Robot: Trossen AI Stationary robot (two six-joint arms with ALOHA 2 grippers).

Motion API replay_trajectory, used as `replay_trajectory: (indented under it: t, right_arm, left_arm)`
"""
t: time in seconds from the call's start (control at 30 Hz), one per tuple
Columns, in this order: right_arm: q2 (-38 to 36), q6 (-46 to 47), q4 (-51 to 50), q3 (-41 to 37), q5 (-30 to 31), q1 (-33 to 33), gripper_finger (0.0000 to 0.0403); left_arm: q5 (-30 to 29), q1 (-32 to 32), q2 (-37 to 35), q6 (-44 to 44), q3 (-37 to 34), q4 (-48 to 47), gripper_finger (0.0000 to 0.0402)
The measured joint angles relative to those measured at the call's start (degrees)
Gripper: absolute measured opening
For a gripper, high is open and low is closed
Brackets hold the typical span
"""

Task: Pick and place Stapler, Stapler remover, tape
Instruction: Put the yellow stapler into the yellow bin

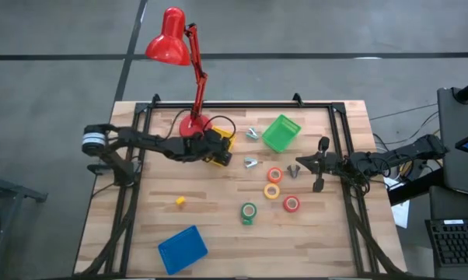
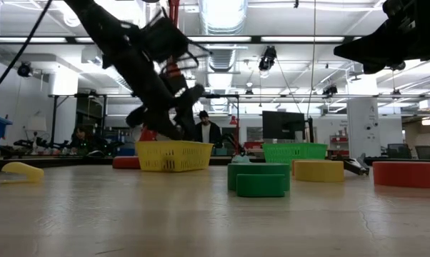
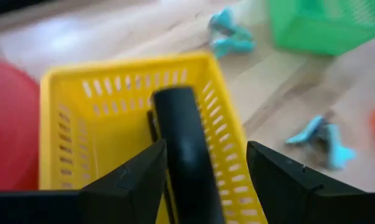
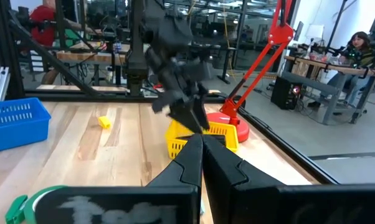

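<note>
From above, the left gripper (image 1: 218, 149) hangs over the yellow basket (image 1: 221, 148) by the red lamp's base (image 1: 192, 123), while the right gripper (image 1: 318, 165), fingers closed and empty, waits just beyond the tape rolls (image 1: 274, 183) from that basket. In the left wrist view, the fingers (image 3: 126, 183) stand parted and the black stapler (image 3: 182, 149) lies below them, inside the basket.

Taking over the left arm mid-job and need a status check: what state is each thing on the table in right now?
left gripper: open, over the yellow basket
stapler: below the fingers, lying in the yellow basket
right gripper: shut, empty, waiting at the right side
tape rolls: flat on the table, not yet picked
green basket: flat on the table
</note>
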Motion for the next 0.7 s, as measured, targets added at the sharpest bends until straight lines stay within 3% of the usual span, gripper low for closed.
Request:
replay_trajectory:
  t: [0.27,0.5,0.7]
  right_arm:
    - [0.0,-0.1,0.0,0.0,0.0,0.0,0.0008]
    - [0.0,0.0,0.0,0.0,0.0,0.0,0.0008]
    - [0.0,-0.1,0.0,0.0,0.0,0.0,0.0008]
  left_arm:
    - [11.6,-3.8,-13.3,1.3,0.0,-19.1,0.0225]
    - [10.4,-14.1,-22.8,-2.9,0.0,-35.0,0.0225]
    - [7.1,-24.0,-25.4,-9.3,-2.5,-37.3,0.0225]
